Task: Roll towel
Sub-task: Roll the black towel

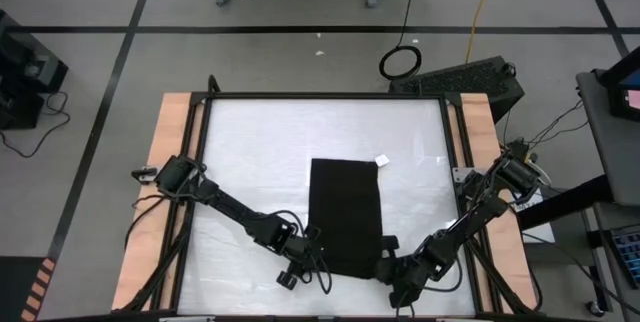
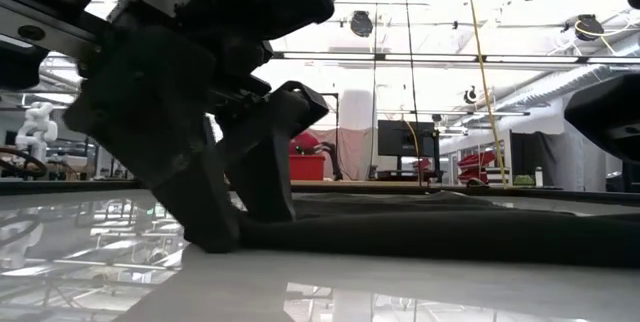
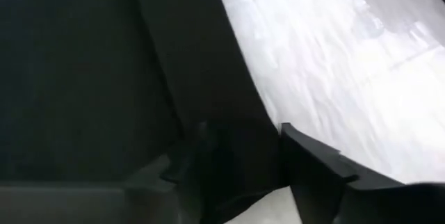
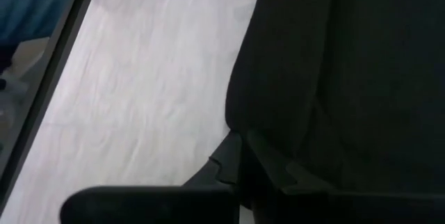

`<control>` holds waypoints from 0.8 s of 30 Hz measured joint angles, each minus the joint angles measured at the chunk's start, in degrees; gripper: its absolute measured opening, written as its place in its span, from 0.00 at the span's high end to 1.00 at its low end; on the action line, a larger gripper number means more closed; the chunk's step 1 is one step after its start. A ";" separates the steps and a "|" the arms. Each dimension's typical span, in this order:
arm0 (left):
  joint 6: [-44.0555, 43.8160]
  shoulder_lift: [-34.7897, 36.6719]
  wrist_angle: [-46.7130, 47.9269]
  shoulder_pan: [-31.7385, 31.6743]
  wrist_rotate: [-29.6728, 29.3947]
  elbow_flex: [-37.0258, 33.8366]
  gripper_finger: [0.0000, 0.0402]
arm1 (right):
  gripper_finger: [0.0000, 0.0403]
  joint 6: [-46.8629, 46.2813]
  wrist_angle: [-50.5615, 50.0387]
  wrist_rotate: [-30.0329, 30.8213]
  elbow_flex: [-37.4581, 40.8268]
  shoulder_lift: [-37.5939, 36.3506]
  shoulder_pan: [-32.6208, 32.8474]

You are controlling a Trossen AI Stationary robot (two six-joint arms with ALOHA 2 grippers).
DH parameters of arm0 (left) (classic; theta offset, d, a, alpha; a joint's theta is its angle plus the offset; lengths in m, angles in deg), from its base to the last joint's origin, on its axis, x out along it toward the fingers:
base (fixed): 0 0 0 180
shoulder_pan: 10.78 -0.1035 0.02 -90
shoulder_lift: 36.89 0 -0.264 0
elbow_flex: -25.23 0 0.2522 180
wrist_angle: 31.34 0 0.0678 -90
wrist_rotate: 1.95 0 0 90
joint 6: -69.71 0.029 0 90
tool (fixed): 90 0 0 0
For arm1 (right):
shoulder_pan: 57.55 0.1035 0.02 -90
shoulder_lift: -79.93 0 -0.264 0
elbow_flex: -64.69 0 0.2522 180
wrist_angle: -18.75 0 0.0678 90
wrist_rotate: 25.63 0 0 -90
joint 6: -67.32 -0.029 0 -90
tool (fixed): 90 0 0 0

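1. Nearest the low camera is the left end effector (image 2: 225, 217), big and dark, with its tips down on the shiny tabletop (image 2: 120, 262) at one end of the towel (image 2: 440, 232).
2. Seen from table height, the towel looks like a low, flat black strip running away from that end effector to the other side.
3. From above, the towel (image 1: 346, 217) is a tall black strip in the middle of the white tabletop (image 1: 250, 152), and it lies flat.
4. A small white tag (image 1: 381, 160) sticks out at the far corner of the towel, on the right arm's side.
5. Both arms reach in to the near edge of the towel, one at each near corner.
6. The left end effector (image 1: 311, 254) is at the near corner on its own side, and it touches the cloth.
7. Its wrist camera shows the towel (image 3: 104, 71) edge between its dark fingers (image 3: 313, 165), which are still closing on the cloth.
8. The right end effector (image 1: 388, 265) is at the other near corner.
9. Its wrist camera shows the towel (image 4: 341, 64) corner tucked between its fingers (image 4: 226, 161), which are closed on the cloth.
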 joint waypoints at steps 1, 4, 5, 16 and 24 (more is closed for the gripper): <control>-0.02 0.01 0.13 0.00 -0.30 0.00 0.61 | 0.99 -0.22 0.23 -0.29 0.02 0.00 -0.04; 0.05 0.02 0.33 0.00 -0.60 0.00 0.77 | 1.00 -0.88 1.29 -1.11 0.07 0.03 -0.28; 0.24 0.02 0.35 0.00 -0.61 0.00 0.83 | 1.00 -1.12 1.79 -1.21 0.07 0.06 -0.28; -0.60 1.78 0.41 -0.22 3.80 -0.09 0.98 | 1.00 -8.58 2.47 -3.11 0.31 -3.65 -0.70; -8.42 4.44 0.42 -0.94 10.75 -0.33 0.99 | 1.00 -15.04 8.08 -6.28 0.22 -4.64 -1.05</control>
